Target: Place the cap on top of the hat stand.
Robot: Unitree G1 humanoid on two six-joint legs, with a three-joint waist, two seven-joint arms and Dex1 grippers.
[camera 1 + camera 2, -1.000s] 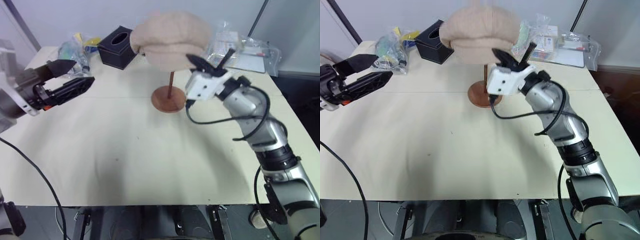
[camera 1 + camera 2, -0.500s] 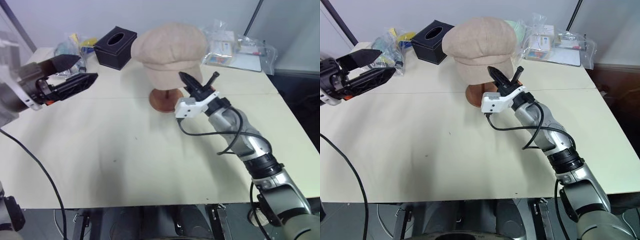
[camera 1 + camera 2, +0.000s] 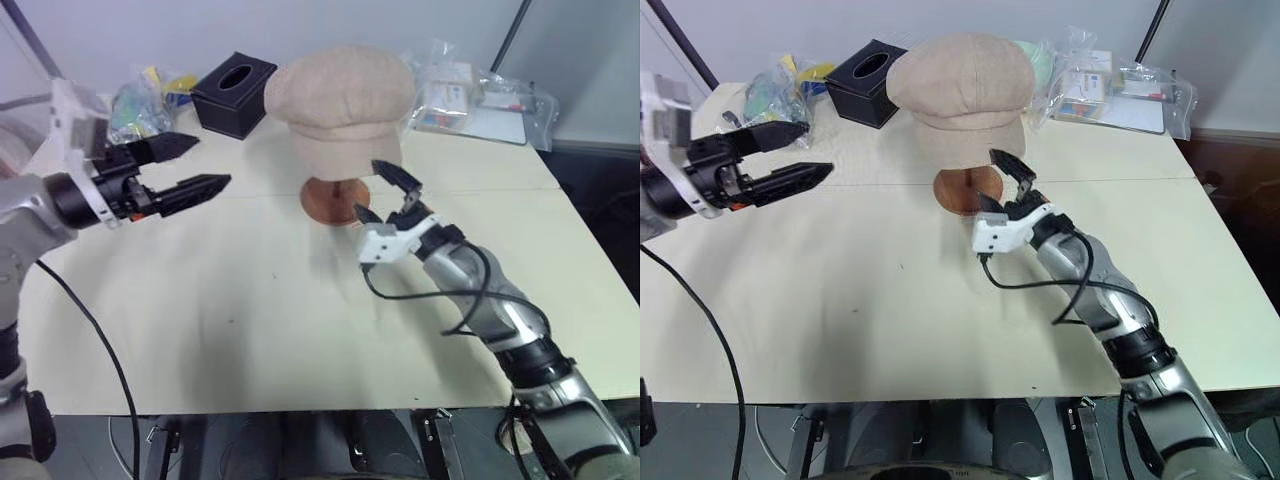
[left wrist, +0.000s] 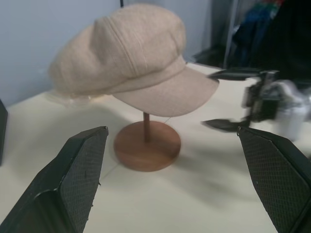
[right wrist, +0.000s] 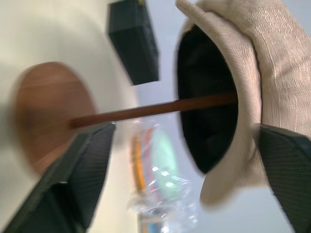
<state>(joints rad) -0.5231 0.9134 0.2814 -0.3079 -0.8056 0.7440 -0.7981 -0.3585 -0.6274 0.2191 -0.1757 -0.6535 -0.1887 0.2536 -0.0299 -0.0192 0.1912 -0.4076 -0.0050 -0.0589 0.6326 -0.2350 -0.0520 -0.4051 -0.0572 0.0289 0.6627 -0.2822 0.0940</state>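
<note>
The cap (image 3: 340,95) sits on top of the hat stand (image 3: 335,198), which stands upright on the worktop (image 3: 250,320) near the black tissue box (image 3: 233,93). The right hand (image 3: 385,195) is just beside the stand's base, fingers spread, gripping nothing. The left hand (image 3: 195,165) hovers well apart to the left, wide open and empty.

setting: lab / robot test bench, not a home
surface: plain cream table (image 3: 250,300), bare grey wall behind
clutter: bagged supplies (image 3: 480,95) and packets (image 3: 140,95) piled along the far edge, black tissue box (image 3: 233,93)
cabling: loose black cable (image 3: 90,350) hanging off the table's front
</note>
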